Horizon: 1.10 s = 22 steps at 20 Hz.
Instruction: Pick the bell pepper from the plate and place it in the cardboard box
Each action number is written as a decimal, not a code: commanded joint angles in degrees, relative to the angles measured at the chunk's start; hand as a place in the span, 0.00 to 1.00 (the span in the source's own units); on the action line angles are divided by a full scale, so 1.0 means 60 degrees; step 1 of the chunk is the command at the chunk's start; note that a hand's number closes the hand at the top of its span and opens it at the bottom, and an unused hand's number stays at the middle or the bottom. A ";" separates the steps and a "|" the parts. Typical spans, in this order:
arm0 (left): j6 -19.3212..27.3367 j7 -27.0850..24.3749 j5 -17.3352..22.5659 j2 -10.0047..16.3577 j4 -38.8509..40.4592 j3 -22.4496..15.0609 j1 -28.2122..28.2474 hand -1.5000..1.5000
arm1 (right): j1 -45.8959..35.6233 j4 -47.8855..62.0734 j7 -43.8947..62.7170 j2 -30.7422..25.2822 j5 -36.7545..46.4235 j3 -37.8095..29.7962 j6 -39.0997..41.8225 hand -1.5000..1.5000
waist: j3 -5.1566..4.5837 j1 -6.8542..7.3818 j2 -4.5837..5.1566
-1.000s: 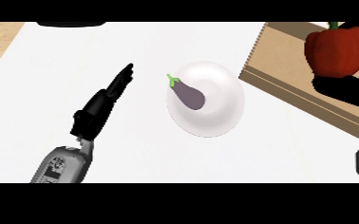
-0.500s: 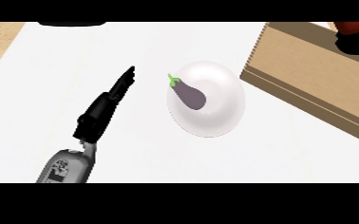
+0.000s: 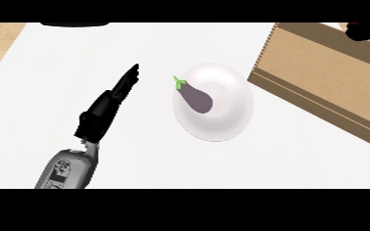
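Note:
A white plate (image 3: 227, 115) lies mid-counter with a purple eggplant (image 3: 195, 99) on its left half. The open cardboard box (image 3: 311, 73) stands to the plate's right, running off the right edge. No bell pepper shows in this view. My left hand (image 3: 108, 107) lies on the counter to the left of the plate, fingers straight and pointing up-right, open and holding nothing. A small black part of my right hand (image 3: 358, 30) shows at the top right corner over the box; most of it is cut off by the edge.
A dark rounded object (image 3: 72, 24) sits at the counter's back edge, top left. A wooden strip (image 3: 10, 35) borders the white counter (image 3: 145, 166) at the far left.
My right hand, holding the red bell pepper over the box, has moved up and right until the pepper is out of view. The left hand, plate and eggplant have stayed put.

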 commanded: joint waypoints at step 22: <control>-0.0054 0.0084 -0.0462 -0.0398 0.0045 0.0091 -0.0114 0.50 | -0.1001 0.5919 -0.4299 0.0531 -0.2822 -0.3305 -0.4886 0.00 | 0.0024 0.0034 0.0046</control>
